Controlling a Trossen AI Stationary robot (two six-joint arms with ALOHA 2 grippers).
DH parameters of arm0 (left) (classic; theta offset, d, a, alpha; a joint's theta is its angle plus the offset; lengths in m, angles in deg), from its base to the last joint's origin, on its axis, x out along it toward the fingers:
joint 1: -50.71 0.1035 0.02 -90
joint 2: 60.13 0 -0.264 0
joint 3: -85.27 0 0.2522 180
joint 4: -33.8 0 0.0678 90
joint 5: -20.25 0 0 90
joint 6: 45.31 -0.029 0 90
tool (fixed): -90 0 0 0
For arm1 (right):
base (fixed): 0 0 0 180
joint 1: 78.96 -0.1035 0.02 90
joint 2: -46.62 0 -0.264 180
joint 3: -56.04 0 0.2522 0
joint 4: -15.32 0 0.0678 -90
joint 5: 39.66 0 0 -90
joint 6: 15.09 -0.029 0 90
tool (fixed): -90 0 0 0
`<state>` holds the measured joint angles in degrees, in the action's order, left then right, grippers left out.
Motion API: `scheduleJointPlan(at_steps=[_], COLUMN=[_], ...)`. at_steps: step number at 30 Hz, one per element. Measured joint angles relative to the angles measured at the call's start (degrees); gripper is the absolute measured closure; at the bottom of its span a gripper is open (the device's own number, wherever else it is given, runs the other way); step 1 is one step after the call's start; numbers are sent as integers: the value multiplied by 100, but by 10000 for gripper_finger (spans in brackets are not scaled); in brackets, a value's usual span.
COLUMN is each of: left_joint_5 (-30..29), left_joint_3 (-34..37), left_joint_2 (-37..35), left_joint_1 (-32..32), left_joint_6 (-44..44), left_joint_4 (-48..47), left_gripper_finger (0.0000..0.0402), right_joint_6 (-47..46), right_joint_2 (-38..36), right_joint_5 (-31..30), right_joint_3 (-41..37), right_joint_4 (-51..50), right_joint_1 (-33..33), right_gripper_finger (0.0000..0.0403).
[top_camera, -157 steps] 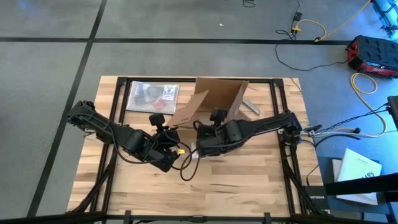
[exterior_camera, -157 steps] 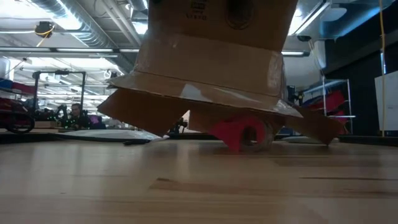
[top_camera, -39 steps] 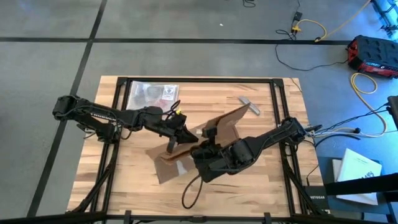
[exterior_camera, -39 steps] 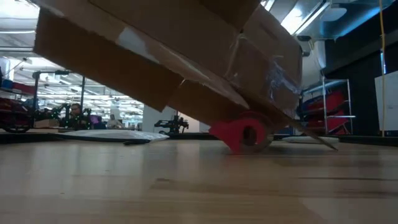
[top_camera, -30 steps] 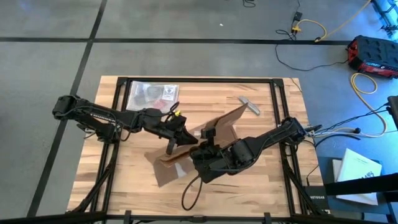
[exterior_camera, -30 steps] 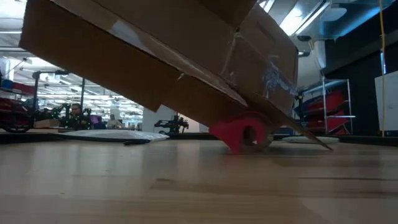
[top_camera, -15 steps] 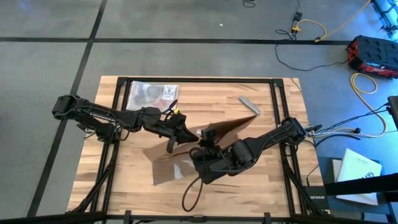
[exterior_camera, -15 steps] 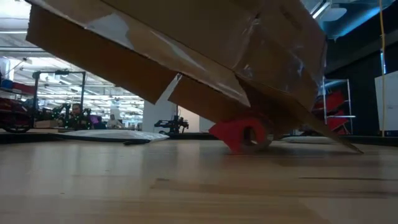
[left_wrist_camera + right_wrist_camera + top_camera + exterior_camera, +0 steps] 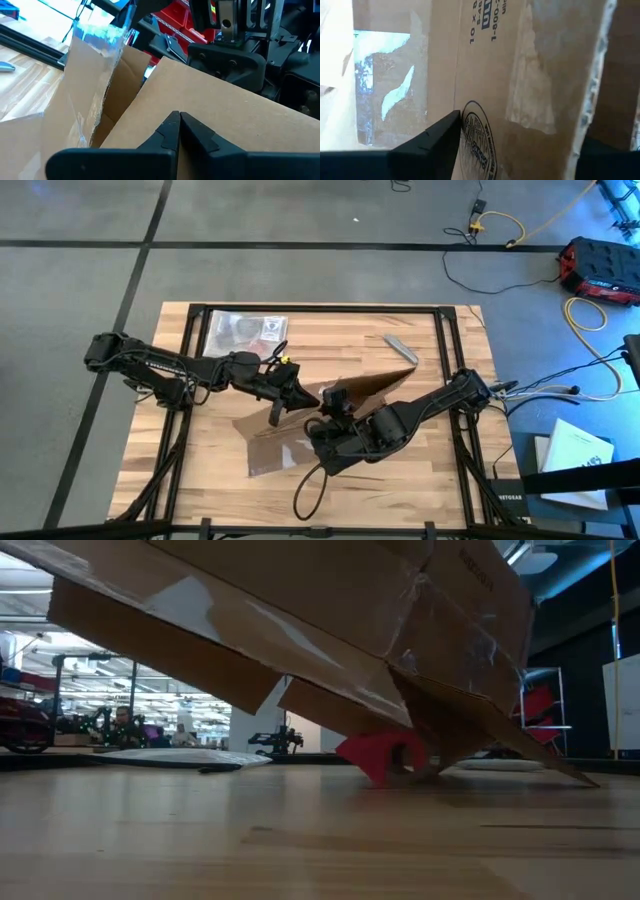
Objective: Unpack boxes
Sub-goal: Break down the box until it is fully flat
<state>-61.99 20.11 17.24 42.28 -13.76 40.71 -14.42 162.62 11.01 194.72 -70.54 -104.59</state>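
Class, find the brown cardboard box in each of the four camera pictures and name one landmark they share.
High view: cardboard box at table centre, between both arms.
Low view: fills the upper picture, tilted.
Left wrist view: fills most of the picture.
Right wrist view: fills the picture.
Shared landmark: its clear tape strips.

The box [image 9: 300, 630] runs off the low view's top and left edges and the red object [image 9: 385, 758] stands in front of it. From above, the right tool [image 9: 335, 412] is in plain view over the cardboard; its printed lettering [image 9: 492, 20] is cut off.
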Motion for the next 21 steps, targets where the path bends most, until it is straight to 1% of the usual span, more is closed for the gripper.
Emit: scheduleJointPlan(at_steps=[2, 9, 10, 12, 17, 21], left_joint_5=[18, 120, 133, 174, 171, 176], left_joint_3=[0, 7, 5, 7, 7, 7], left_joint_2=[3, 15, 15, 15, 9, 7], left_joint_1=[-2, -19, -24, -37, -106, -169], left_joint_6=[17, 60, 60, 51, 7, 90], left_joint_4=[-42, -125, -126, -130, -158, -185], left_gripper_finger=[401, 401, 401, 401, 401, 402], right_joint_6=[6, 138, 153, 150, 168, 431], right_joint_2=[0, 0, 0, 0, 0, 0], right_joint_5=[23, 212, 225, 221, 132, 143], right_joint_3=[-2, 0, 0, 0, 0, 0], right_joint_4=[-19, -144, -149, -150, -84, -69], right_joint_1=[6, 28, 28, 28, 26, 20], right_gripper_finger=[232, 376, 389, 390, 365, 371])
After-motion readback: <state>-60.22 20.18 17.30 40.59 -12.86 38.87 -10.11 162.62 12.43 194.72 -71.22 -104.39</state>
